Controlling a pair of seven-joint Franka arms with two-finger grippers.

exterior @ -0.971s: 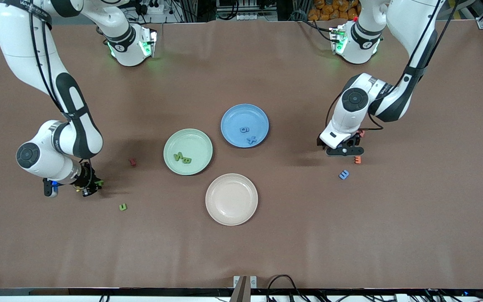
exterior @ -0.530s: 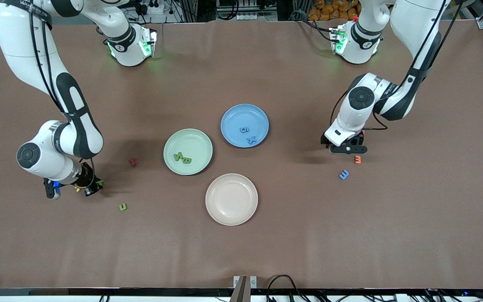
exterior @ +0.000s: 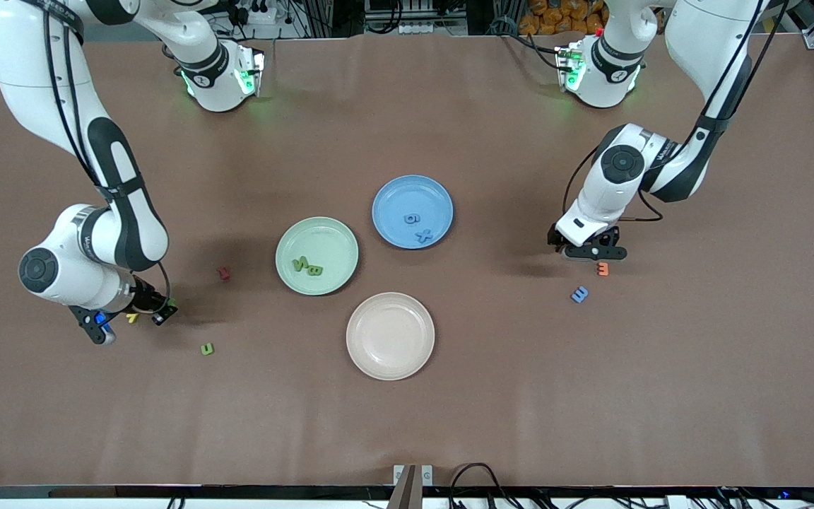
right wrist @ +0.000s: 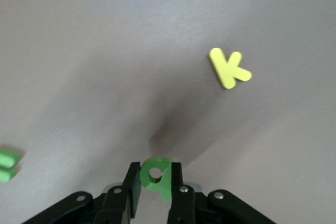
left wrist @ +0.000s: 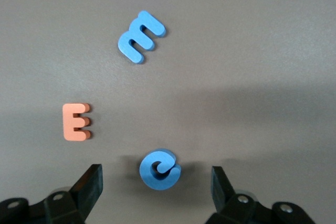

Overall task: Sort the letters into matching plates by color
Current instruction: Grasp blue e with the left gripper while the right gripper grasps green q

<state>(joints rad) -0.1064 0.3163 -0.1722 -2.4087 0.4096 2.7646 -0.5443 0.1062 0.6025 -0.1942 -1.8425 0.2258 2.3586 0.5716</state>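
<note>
Right gripper, over the table at the right arm's end, has its fingers clamped on a green foam letter; the yellow K lies at its 1 o'clock. Left gripper, fingers spread wide, brackets a blue curled letter on the table; an orange E at that letter's 10 o'clock, a blue m at 12. The foam looks light, soft and grippy; pinch by the side edges. Green plate and blue plate hold two letters each.
</note>
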